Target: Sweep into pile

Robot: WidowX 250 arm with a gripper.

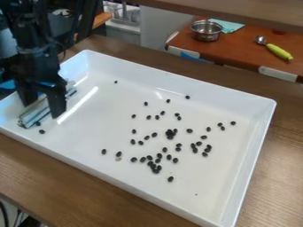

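Camera view: the gripper [42, 103] stands wide at a silvery bar [33, 113] in the white tray [252, 146]; dark beans [170, 179] lie scattered.

You had a brown wooden table [53, 184] in front of you. At your one o'clock, a metal pot [206, 31] stood on a reddish second table [237, 50], a teal cloth [230, 25] just beside it. At two o'clock lay a spoon [278, 51] with a yellow-green handle. Dark cables [5, 215] hung between your seven and eight.
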